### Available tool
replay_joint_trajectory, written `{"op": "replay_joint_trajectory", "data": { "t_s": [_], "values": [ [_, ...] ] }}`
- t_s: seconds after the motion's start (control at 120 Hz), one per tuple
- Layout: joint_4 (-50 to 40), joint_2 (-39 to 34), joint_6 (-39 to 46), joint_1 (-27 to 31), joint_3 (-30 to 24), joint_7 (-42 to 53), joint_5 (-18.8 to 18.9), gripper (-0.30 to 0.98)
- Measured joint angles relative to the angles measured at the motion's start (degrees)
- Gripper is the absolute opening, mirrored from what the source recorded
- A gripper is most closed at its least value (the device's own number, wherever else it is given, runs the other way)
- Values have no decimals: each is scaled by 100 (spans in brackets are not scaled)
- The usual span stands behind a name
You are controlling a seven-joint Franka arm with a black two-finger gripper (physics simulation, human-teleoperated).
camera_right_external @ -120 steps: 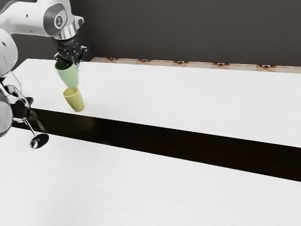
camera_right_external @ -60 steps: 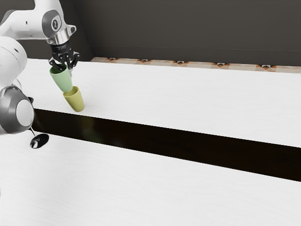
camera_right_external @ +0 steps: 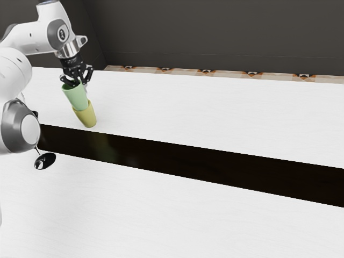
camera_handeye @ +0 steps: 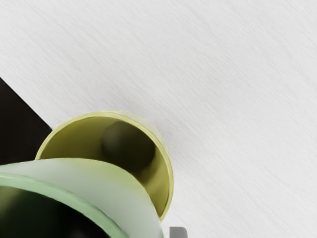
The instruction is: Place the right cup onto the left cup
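Observation:
In the exterior view my gripper (camera_right_external: 80, 81) is shut on the rim of the green cup (camera_right_external: 76, 98), which hangs below it, slightly tilted. The yellow cup (camera_right_external: 86, 116) stands upright on the table, and the green cup's lower end overlaps its mouth. The wrist view has the green cup (camera_handeye: 114, 183) close under my hand, covering part of the yellow cup's opening (camera_handeye: 126, 146); much of the yellow interior stays visible. Whether the green base is inside the yellow rim, I cannot tell. A grey bit of the gripper (camera_handeye: 178, 232) appears beside the green cup.
A dark strip (camera_right_external: 177, 158) crosses the white table (camera_right_external: 215, 113) in front of the cups. A shiny black spoon-like object (camera_right_external: 45, 160) lies near the arm base. Behind the table's far edge rises a dark wall (camera_right_external: 215, 32).
Over the last second my hand first shifted toward the exterior view's left, then back a little right and lower. The green cup moved with it, down over the yellow cup, which has not moved.

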Motion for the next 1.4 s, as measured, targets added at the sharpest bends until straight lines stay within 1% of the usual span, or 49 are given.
{"op": "replay_joint_trajectory", "data": {
  "t_s": [0.342, 0.45, 0.675, 0.692, 0.858, 0.983, 1.1, 1.192, 1.25, 1.308, 1.4],
  "values": [
    [28, 23, 111, 24, 28, 90, 18, -10],
    [17, 30, 213, 19, 115, 107, 52, -10],
    [-31, 103, 490, 17, 114, 123, 69, -10],
    [-32, 108, 505, 17, 111, 123, 67, -8],
    [-34, 113, 606, 14, 95, 120, 36, 29],
    [-30, 102, 640, 9, 104, 116, 30, 46],
    [-20, -42, 608, 4, 118, 124, 42, 55],
    [-9, -432, 500, -35, 75, 134, 84, 59],
    [-54, -816, 370, -93, -15, 143, 99, 61],
    [-288, -1266, 198, -203, -106, 250, 108, 63],
    [-1013, -2047, 6, -682, -140, 816, 116, 64]
  ]
}}
